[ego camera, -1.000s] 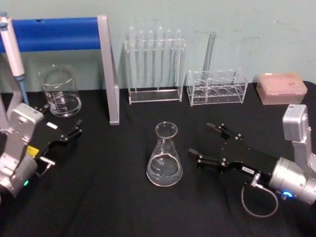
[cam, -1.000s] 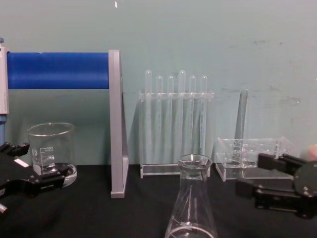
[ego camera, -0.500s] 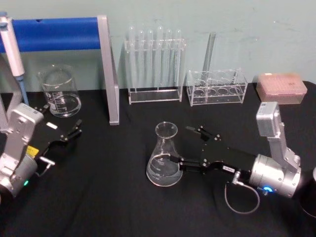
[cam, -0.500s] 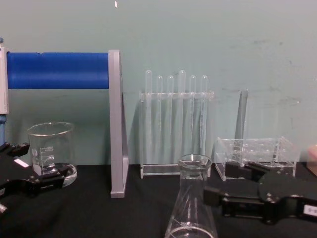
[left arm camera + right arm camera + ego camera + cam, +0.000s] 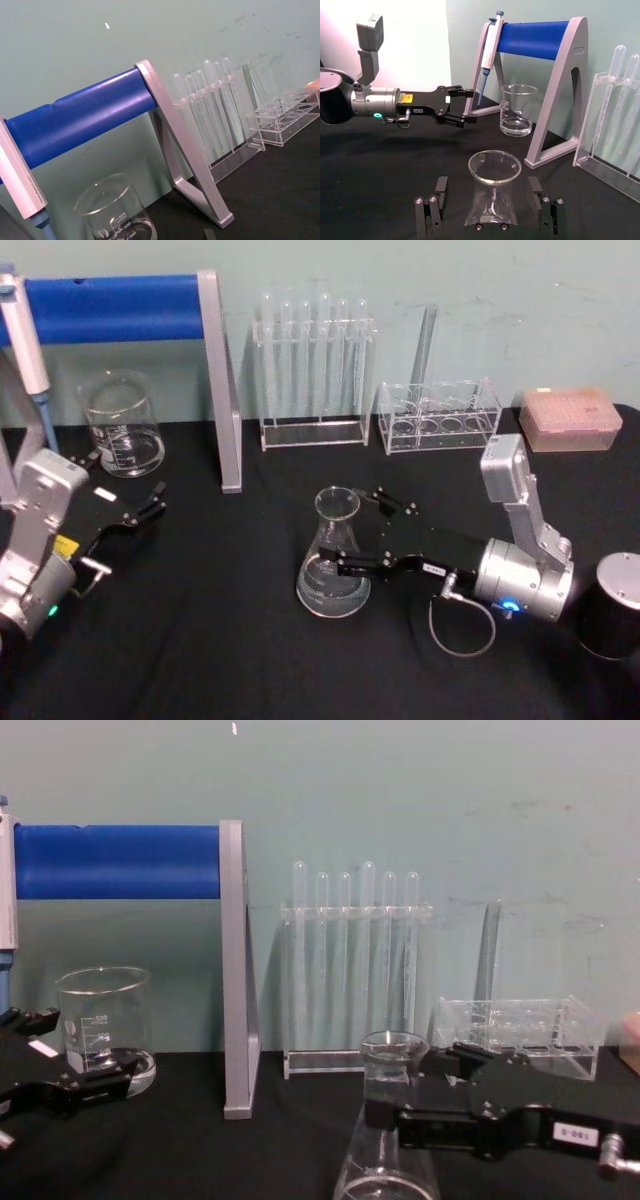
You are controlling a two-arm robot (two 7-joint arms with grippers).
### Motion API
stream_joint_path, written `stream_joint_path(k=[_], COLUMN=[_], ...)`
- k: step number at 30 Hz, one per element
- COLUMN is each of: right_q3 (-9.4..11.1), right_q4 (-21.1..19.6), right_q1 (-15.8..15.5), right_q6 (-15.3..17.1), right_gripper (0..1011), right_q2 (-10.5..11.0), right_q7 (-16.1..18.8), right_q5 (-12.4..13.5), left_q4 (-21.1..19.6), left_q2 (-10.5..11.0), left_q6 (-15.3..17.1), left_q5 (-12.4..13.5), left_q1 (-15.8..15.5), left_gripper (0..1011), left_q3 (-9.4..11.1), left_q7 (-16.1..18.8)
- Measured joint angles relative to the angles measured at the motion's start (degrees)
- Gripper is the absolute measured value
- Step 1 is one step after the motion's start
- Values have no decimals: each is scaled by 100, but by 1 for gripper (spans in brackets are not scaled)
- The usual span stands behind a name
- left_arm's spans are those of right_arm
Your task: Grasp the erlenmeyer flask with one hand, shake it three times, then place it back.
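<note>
A black bench [image 5: 230, 640] carried glassware along the back wall. At the left stood a straight-sided beaker [image 5: 122, 430], beside a stand with a blue bar [image 5: 110, 308] and a grey upright [image 5: 222, 390]. A pipette [image 5: 22, 335] hung at the stand's left end. Right of the stand stood a clear rack of test tubes [image 5: 312, 370], then a lower rack [image 5: 438, 418] holding one tall tube [image 5: 424, 345], then a pink box [image 5: 568, 418].
</note>
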Motion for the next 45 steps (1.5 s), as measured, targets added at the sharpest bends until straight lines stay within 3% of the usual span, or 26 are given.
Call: stream_joint_path(k=[12,38,45], right_q3=[-99,-108,-105], right_q4=[298,322,319], right_q1=[230,251,248], right_q6=[-10,20,18], right_gripper=[1000,1000,882], right_q2=[-169,-176,-176], right_q7=[44,15,18], right_q5=[-33,-50,-47], left_q4=[0,0,0], left_q2=[0,0,0], left_q6=[0,0,0], left_q5=[0,0,0], left_q1=[0,0,0], left_gripper=[1001,1001,1001], left_q3=[0,0,0], left_q7=[0,0,0])
